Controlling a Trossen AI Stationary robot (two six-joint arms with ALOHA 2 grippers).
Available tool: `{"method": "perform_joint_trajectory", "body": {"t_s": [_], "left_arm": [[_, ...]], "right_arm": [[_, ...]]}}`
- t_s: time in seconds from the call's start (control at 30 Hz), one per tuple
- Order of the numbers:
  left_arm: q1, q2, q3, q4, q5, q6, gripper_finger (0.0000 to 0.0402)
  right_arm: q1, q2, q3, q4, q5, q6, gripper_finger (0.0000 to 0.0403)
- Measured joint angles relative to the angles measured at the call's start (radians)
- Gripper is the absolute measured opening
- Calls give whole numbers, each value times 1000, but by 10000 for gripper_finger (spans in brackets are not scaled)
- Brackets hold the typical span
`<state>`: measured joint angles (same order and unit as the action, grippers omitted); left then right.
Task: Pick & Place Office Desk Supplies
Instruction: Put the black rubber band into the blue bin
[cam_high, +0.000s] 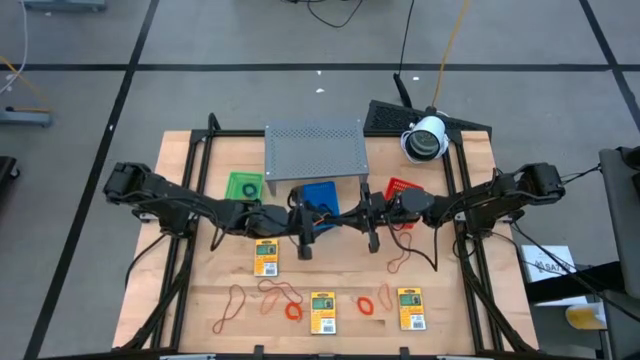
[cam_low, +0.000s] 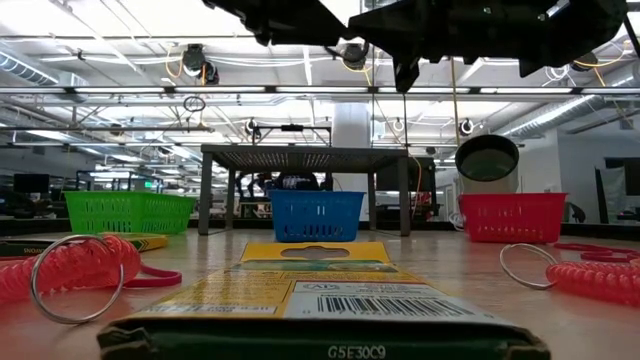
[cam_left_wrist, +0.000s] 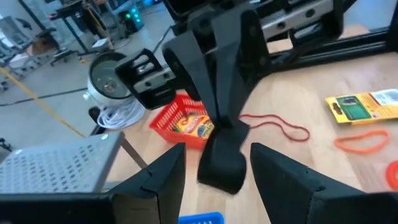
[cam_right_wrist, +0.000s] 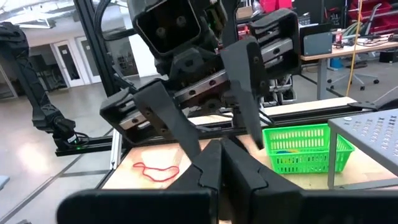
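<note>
Wooden bench, frame centre: left gripper fingers wide, empty; right gripper fingers pressed together (packets below).

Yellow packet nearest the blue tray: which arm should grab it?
Left, probably. The left gripper is open, and the yellow packet lies on its side of the table. The right gripper is shut and farther off.
</note>
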<state>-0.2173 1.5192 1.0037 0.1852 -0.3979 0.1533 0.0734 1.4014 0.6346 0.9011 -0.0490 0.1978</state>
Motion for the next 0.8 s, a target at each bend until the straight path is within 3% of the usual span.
{"method": "perform_joint_trajectory", "body": {"t_s": [0.8], "left_arm": [[2,0,5,-63,-2,-25,186]], "right_arm": [[0,0,0,-12,0,0,0]]}}
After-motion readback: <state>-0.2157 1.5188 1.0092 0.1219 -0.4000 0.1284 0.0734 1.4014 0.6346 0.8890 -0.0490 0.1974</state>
